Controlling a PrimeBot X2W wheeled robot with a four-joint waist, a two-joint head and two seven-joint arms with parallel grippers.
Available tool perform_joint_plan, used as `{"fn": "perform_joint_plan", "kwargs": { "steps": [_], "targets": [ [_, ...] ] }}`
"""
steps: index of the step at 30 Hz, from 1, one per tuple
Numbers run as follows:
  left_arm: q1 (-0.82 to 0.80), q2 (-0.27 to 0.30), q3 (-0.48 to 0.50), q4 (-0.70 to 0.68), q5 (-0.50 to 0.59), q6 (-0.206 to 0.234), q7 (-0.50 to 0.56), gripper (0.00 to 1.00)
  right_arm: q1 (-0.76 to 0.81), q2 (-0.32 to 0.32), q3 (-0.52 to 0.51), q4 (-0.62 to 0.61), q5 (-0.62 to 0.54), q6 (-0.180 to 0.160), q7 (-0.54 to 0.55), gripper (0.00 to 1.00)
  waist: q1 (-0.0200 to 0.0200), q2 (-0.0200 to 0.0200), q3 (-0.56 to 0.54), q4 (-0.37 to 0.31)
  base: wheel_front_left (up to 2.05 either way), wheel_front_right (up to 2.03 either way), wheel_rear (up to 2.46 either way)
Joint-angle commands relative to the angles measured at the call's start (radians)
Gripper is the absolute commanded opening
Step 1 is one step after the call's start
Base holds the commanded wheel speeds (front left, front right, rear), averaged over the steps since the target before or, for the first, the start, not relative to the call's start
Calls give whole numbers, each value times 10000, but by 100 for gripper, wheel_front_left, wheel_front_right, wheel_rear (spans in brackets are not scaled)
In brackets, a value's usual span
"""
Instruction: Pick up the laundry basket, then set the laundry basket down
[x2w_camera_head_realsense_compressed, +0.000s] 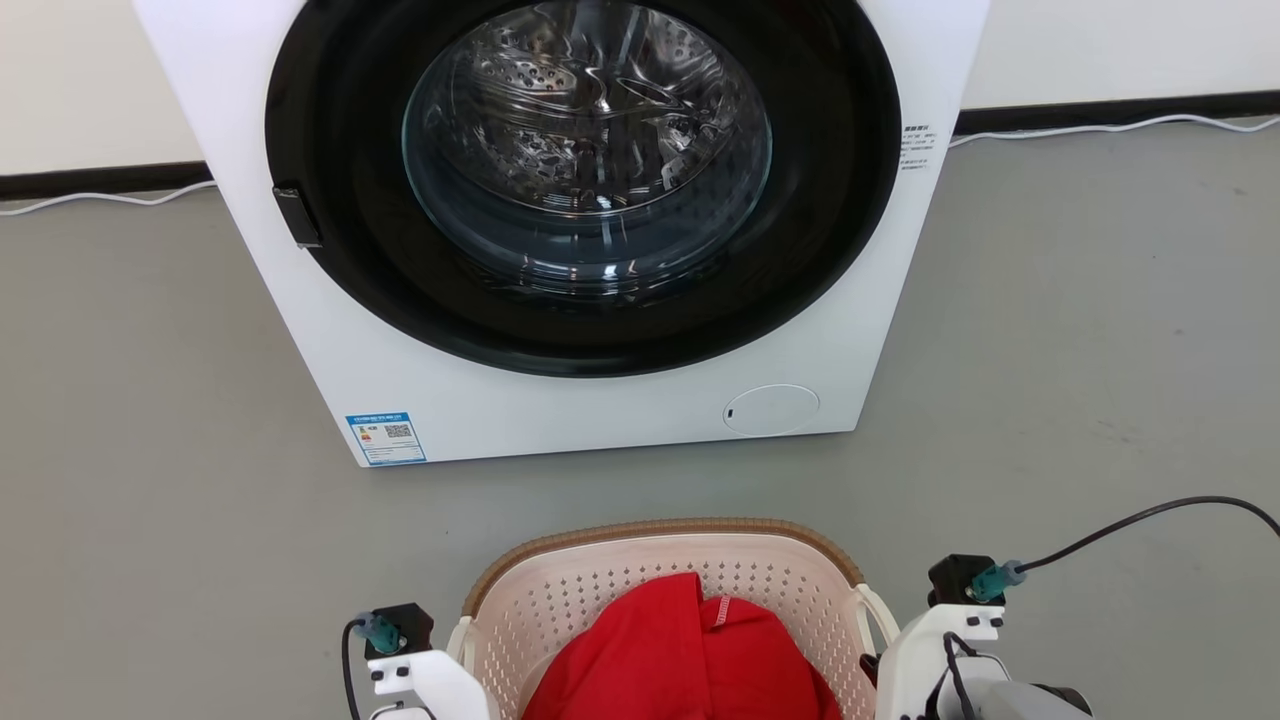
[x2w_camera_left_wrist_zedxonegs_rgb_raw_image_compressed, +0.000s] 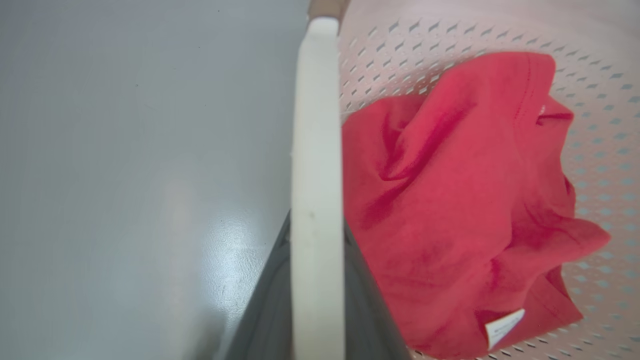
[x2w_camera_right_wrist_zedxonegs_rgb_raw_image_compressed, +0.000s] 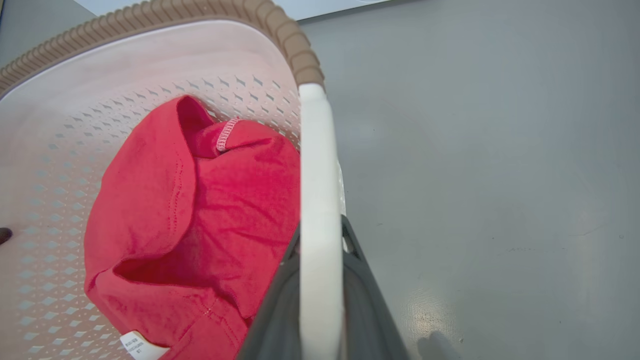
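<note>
**Dark fingers closed on both basket handles**

Dark fingers of the left hand (x2w_camera_left_wrist_zedxonegs_rgb_raw_image_compressed: 316, 225) stand close on both sides of the white left handle (x2w_camera_left_wrist_zedxonegs_rgb_raw_image_compressed: 317, 125) of the laundry basket (x2w_camera_head_realsense_compressed: 600, 590). The jaws are narrow and they hold this handle between them. The right hand (x2w_camera_right_wrist_zedxonegs_rgb_raw_image_compressed: 321, 227) does the same on the white right handle (x2w_camera_right_wrist_zedxonegs_rgb_raw_image_compressed: 320, 165): one dark finger on each side, closed on it.

The laundry basket is at the bottom middle of the head view, between the two pale wrists, and in front of the washing machine (x2w_camera_head_realsense_compressed: 560, 410), a little apart from it. Its brown woven-look rim (x2w_camera_head_realsense_compressed: 660, 527) curves along the far side. Whether its bottom touches the grey floor (x2w_camera_head_realsense_compressed: 150, 500), I cannot tell.

Inside the basket lies a crumpled red garment (x2w_camera_head_realsense_compressed: 690, 650). It has a small white label (x2w_camera_left_wrist_zedxonegs_rgb_raw_image_compressed: 502, 327) at one edge. The garment leans against the perforated wall on the side nearer to the robot.

The washing machine is white, and its round door (x2w_camera_head_realsense_compressed: 585, 150) with the dark ring is shut. A black cable (x2w_camera_head_realsense_compressed: 1130, 520) goes out from the right wrist over the floor.
</note>
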Motion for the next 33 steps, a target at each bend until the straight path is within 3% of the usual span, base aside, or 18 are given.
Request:
{"fn": "perform_joint_plan", "kwargs": {
  "steps": [1,33],
  "targets": [
    [-173,53,199,-318,-169,-20,-47,0,-11,182,103,-165,98,88,-66,0,0,-1,-7,1,0,0,0],
    [-218,53,-543,-275,-994,118,-312,0,-312,94,347,-144,236,88,-277,0,0,-1,4,-117,0,0,0]
  ]
}}
